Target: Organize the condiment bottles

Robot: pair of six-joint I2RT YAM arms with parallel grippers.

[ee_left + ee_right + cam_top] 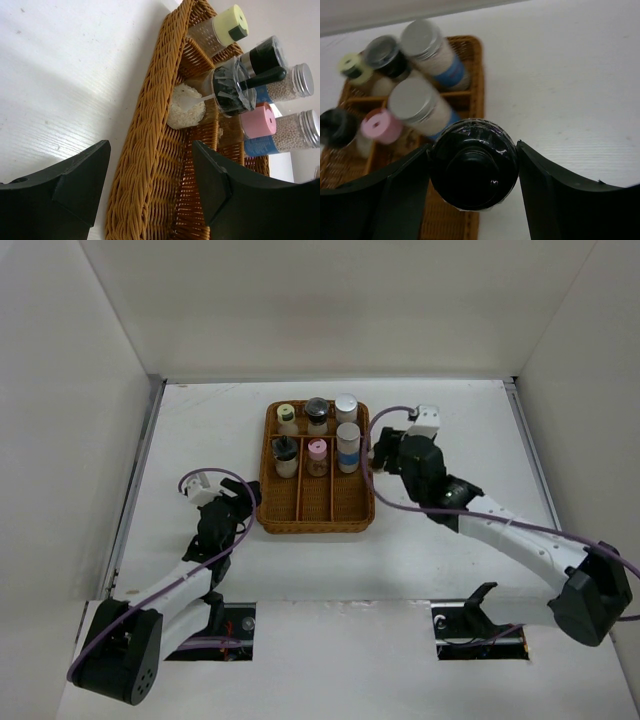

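Bottles [317,452]: six stand in the far cells of the tray [316,508], mid-counter [470,420] toward the far edge. The seventh, a black-lidded bottle [472,172], is pinched in the right pincer [473,148] at the tray's right rim; judged not yet placed. Left pincer [150,150] is spread beside the tray's left rim, holding nothing. Silver-lidded bottles [412,100] crowd the approach.

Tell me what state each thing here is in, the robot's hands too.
Wicker tray: lying flat, near part bare.
Six jars: standing upright in the tray, lids on.
Seventh jar: black lid, held by the right gripper.
Right gripper: shut on the seventh jar.
Left gripper: open, holding nothing, by the tray's left wall.
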